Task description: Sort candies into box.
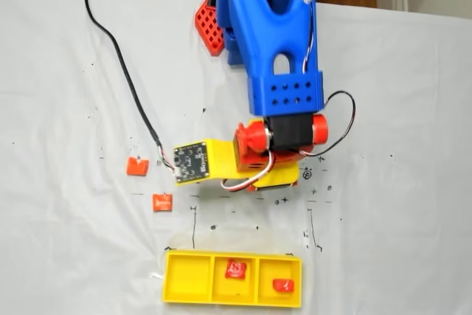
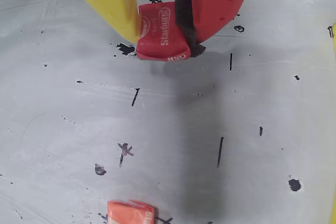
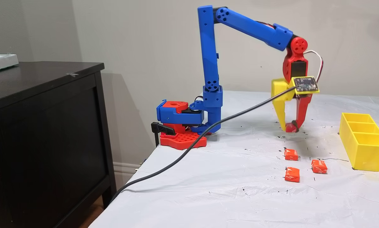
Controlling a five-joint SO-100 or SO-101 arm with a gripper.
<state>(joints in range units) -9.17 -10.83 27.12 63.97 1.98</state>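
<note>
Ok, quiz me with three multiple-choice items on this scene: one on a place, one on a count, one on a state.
1. Where is the empty compartment of the yellow tray in the top-down fixed view?
A. left end
B. middle
C. right end

2. How many candies lie loose on the sheet in the side fixed view?
A. one
B. three
C. five

3. What is the gripper doing?
A. hanging open
B. shut on nothing
C. clamping a red candy

Key: 1 A, the other two compartments each hold a candy; 2 B, three lie left of the tray; 3 C, fingers press both its sides.
</note>
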